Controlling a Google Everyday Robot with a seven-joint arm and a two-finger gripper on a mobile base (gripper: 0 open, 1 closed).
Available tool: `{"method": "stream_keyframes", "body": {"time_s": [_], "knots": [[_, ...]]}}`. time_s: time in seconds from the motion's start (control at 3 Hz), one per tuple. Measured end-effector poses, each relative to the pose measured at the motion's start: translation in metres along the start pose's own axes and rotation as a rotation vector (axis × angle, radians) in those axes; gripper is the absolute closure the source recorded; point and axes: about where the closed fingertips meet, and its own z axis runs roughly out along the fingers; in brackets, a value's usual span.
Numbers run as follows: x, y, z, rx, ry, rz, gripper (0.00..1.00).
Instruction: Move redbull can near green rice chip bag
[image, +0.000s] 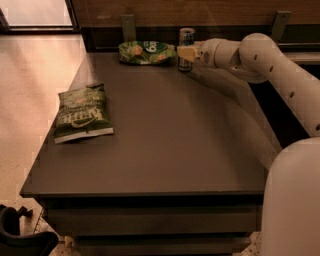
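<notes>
Camera view, and we start at the left: pale floor (35, 75) runs alongside a dark surface (175, 140). On the surface's left side lies a dark bag (82, 114), flat, white lettering facing up, well apart from everything else. Moving along to the far edge, there's the chip bag (145, 52), light green and glossy, lying against the back wall. Just beside it on the right stands the can (186, 37), upright, silver top showing, with only a small gap between the two. Right at the can is the hand (186, 53), its pale tip crossing the can's lower half. Gripping or loose? I cannot tell from here. Behind it the white arm (280, 65) stretches away to the right and down toward the near corner.
</notes>
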Motion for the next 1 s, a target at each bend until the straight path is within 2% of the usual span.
{"method": "stream_keyframes", "body": {"time_s": [0.33,0.67,1.0], "knots": [[0.0006,0.002,0.0023,-0.004,0.001,0.001,0.05],[0.0011,0.0036,0.0041,-0.007,0.001,0.001,0.0],[0.0011,0.0036,0.0041,-0.007,0.001,0.001,0.0]]}}
